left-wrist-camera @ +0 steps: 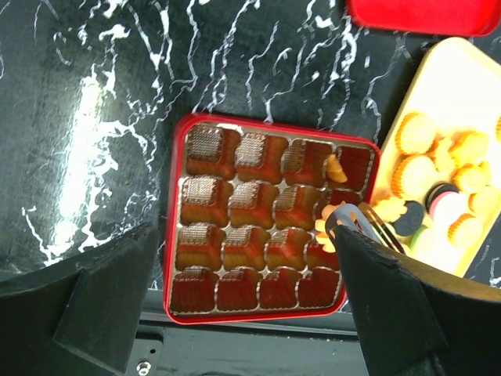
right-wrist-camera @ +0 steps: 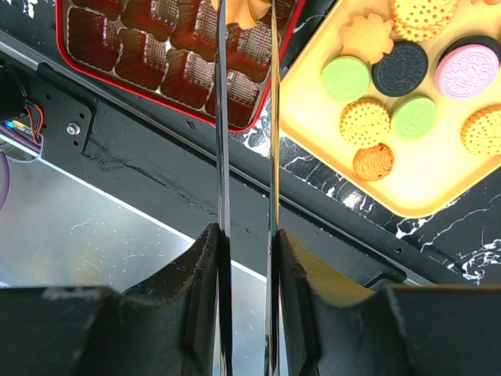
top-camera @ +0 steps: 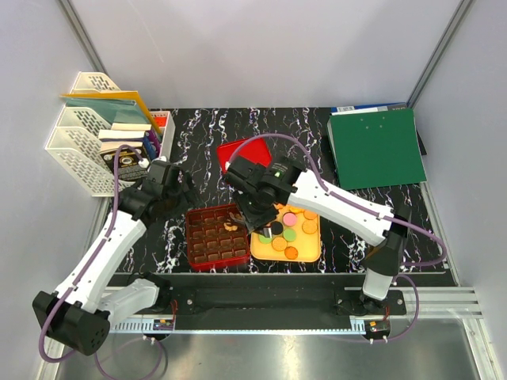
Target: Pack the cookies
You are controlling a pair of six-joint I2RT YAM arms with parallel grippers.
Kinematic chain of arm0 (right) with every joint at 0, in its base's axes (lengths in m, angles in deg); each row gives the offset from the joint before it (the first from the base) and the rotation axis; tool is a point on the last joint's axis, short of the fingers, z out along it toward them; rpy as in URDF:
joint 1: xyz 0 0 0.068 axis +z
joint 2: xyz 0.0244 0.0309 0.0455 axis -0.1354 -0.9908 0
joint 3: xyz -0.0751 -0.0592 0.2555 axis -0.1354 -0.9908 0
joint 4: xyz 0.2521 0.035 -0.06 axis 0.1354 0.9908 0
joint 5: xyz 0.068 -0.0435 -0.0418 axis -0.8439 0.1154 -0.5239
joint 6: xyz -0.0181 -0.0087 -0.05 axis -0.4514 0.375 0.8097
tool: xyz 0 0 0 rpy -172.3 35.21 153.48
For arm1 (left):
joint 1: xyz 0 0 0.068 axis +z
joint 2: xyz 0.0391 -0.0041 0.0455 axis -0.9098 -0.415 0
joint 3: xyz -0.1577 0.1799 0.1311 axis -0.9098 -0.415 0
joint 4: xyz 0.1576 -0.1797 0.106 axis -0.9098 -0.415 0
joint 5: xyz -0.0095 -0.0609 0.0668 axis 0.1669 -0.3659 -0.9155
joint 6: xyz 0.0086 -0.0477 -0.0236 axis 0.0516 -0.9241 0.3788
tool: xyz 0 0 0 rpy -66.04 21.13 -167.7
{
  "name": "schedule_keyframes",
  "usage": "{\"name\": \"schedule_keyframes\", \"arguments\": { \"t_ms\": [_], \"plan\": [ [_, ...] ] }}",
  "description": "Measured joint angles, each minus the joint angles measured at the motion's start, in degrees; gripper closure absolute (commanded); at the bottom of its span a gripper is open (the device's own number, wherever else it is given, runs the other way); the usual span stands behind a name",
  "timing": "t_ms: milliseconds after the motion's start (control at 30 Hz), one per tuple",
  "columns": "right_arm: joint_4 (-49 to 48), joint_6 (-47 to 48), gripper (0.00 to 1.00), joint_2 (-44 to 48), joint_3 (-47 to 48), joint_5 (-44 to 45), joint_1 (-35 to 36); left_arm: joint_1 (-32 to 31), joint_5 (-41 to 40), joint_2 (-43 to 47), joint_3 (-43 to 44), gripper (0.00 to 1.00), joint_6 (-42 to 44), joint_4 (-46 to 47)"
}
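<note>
The cookies (top-camera: 289,235) lie on a yellow tray (top-camera: 313,255), mostly orange, with green (right-wrist-camera: 345,77), black (right-wrist-camera: 399,69) and pink (right-wrist-camera: 466,66) ones. My right gripper (right-wrist-camera: 246,235) is shut on metal tongs (right-wrist-camera: 221,117). The tong tips pinch an orange flower-shaped cookie (right-wrist-camera: 249,12) over the right side of the red grid box (top-camera: 202,252). In the left wrist view that cookie (left-wrist-camera: 327,220) hangs over the box's right column, and another orange cookie (left-wrist-camera: 335,167) lies in a cell above it. My left gripper (left-wrist-camera: 246,235) is open and empty over the table top, off the box's back left corner.
A red lid (top-camera: 238,150) lies behind the box. A green folder (top-camera: 372,146) is at the back right. A white file rack (top-camera: 87,142) and a pen basket (top-camera: 162,127) are at the back left. A black rail (top-camera: 261,297) runs along the near edge.
</note>
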Motion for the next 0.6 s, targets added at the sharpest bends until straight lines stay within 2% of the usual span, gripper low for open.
{"name": "schedule_keyframes", "arguments": {
  "t_ms": [100, 167, 233, 367, 600],
  "plan": [
    [-0.3, 0.2, 0.82, -0.8, 0.2, -0.1, 0.8, 0.1, 0.0, 0.0, -0.8, 0.01, 0.0, 0.0],
    [-0.7, 0.3, 0.78, -1.6, 0.3, -0.6, 1.5, 0.2, 0.1, 0.0, -1.1, 0.01, 0.0, -0.1],
    [-0.9, 0.5, 0.63, -2.3, 0.4, -1.3, 1.9, 0.3, 0.1, 0.0, -1.1, 0.01, 0.0, 0.0],
    [-1.0, 0.6, 0.51, -3.3, 0.4, -1.8, 2.5, 0.4, 0.2, 0.5, -1.7, 0.01, 0.1, 0.0],
    [-1.0, 0.3, 0.46, -3.3, 1.9, 0.5, 2.6, 0.7, 0.4, 0.6, -2.2, 0.01, 0.5, 0.1]
  ]
}}
